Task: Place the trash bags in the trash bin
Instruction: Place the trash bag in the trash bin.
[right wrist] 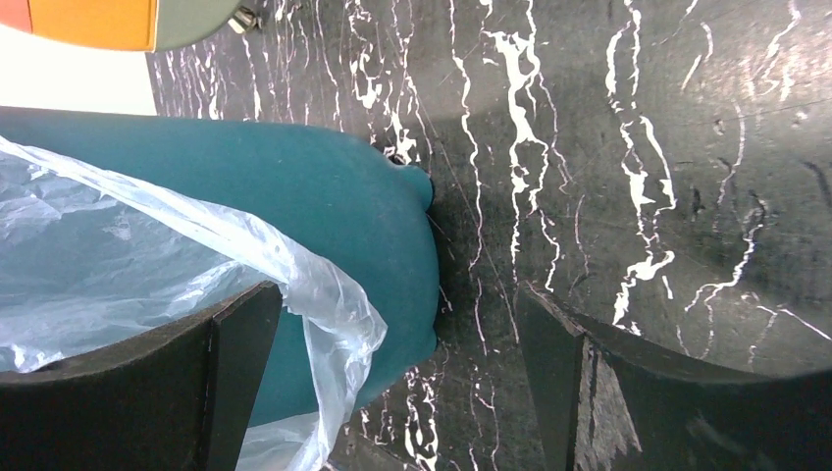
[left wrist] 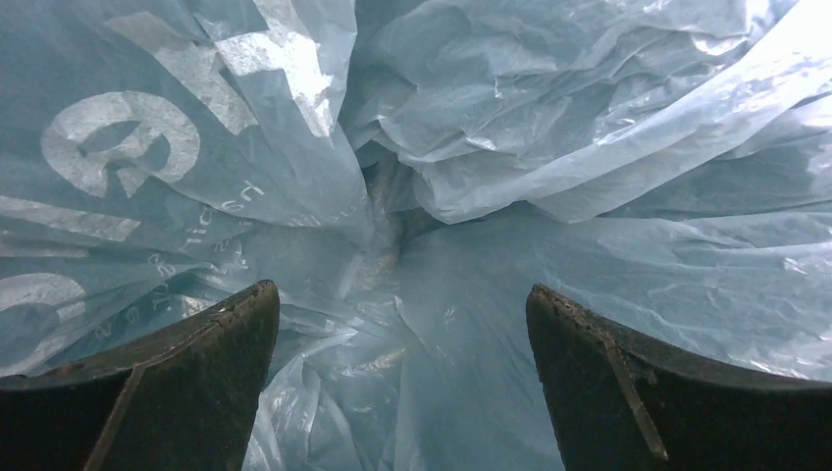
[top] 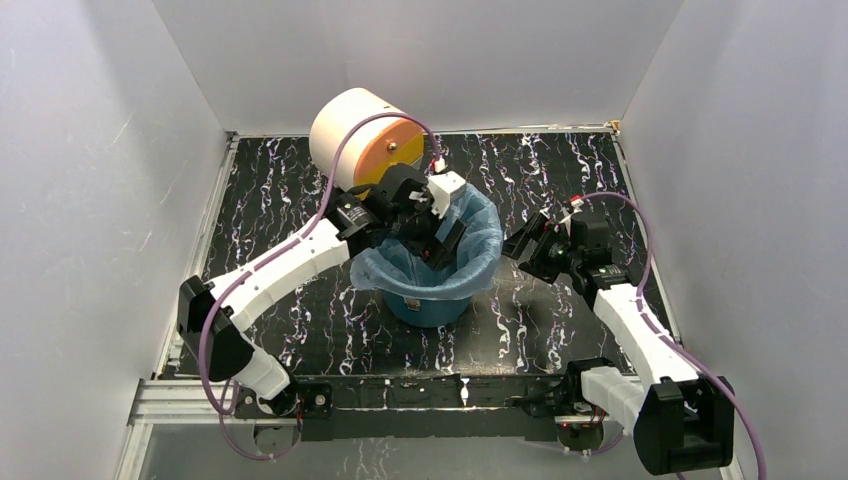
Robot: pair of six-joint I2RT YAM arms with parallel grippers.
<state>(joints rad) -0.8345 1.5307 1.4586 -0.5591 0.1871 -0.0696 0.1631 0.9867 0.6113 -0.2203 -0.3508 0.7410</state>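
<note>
The teal trash bin (top: 430, 305) stands mid-table. The pale blue trash bag (top: 482, 232) lines it, its edge folded out over the rim. My left gripper (top: 432, 240) reaches down into the bin mouth, jaws open and empty; in the left wrist view the crinkled bag (left wrist: 471, 147) with white lettering fills the frame between the fingers (left wrist: 196, 363). My right gripper (top: 528, 245) hovers open and empty just right of the bin; its wrist view shows the bin's teal wall (right wrist: 324, 206) and the bag's loose edge (right wrist: 324, 304) near the left finger.
A cream and orange drum-shaped box (top: 362, 135) lies on its side behind the bin, close to the left arm. The black marbled table (top: 560, 320) is walled by white panels on three sides.
</note>
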